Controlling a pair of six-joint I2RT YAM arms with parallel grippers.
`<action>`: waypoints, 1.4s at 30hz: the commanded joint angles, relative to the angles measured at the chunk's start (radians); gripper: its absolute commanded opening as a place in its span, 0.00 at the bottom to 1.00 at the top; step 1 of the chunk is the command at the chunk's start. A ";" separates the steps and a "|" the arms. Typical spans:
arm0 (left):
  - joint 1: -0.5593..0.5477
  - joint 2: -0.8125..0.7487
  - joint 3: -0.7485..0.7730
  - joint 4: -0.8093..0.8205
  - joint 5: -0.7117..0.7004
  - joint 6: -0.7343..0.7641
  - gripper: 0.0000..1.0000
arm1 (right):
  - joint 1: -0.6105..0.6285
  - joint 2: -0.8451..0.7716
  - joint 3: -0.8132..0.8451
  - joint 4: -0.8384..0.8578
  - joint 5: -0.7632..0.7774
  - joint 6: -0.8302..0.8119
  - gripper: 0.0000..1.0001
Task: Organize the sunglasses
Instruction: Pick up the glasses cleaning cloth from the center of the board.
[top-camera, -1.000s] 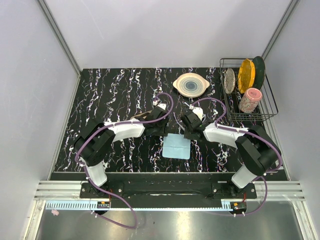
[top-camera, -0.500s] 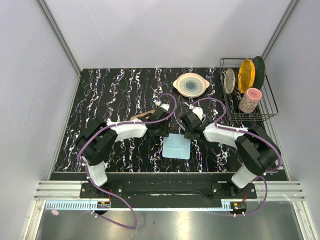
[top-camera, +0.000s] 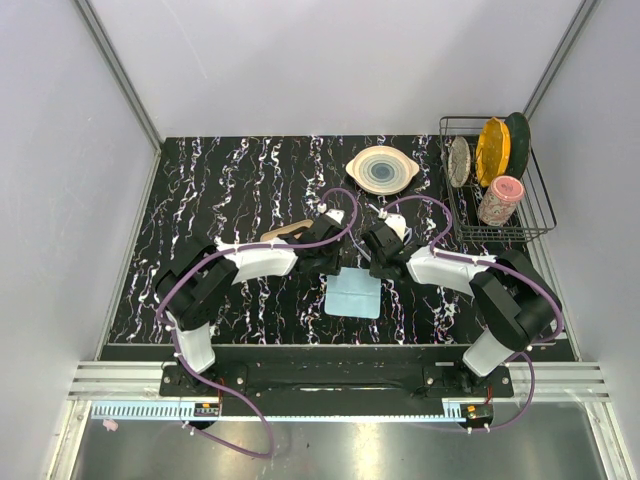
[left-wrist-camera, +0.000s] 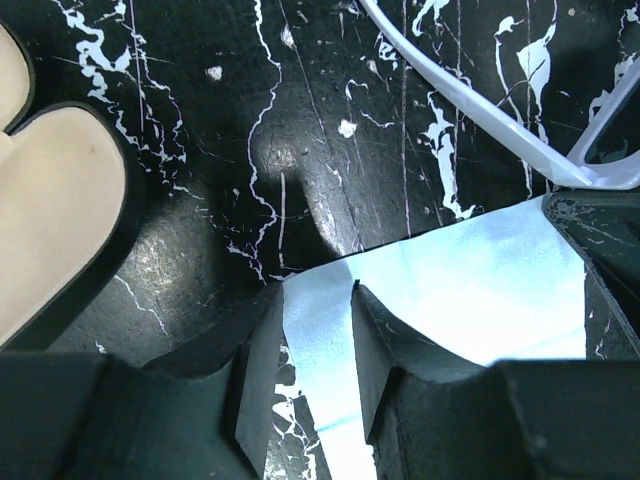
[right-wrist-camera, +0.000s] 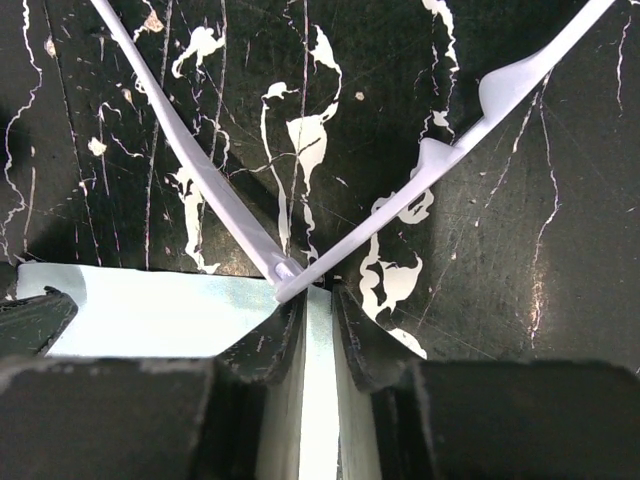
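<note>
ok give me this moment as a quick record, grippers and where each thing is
left gripper: open, fingers either side of the light blue cloth's edge
right gripper: fingers close together, tips at the sunglasses' corner; grip unclear
sunglasses: on the table, arm angled out from the front, corner at the cloth's far edge
case: open, tan lining showing, left of the cloth
plate: far side of the table, apart from both arms

Blue cloth (top-camera: 353, 292), open case (left-wrist-camera: 50, 220), plate (top-camera: 381, 169), rack (top-camera: 541, 214)
</note>
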 joint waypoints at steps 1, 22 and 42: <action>-0.009 0.039 0.009 -0.024 0.038 0.012 0.36 | -0.005 0.000 -0.018 0.001 -0.033 0.005 0.20; -0.009 0.013 0.038 -0.067 -0.011 0.064 0.00 | -0.005 -0.060 -0.031 -0.019 -0.058 -0.046 0.02; -0.009 -0.130 -0.033 -0.004 0.072 0.129 0.00 | -0.006 -0.168 0.002 -0.055 -0.150 -0.132 0.00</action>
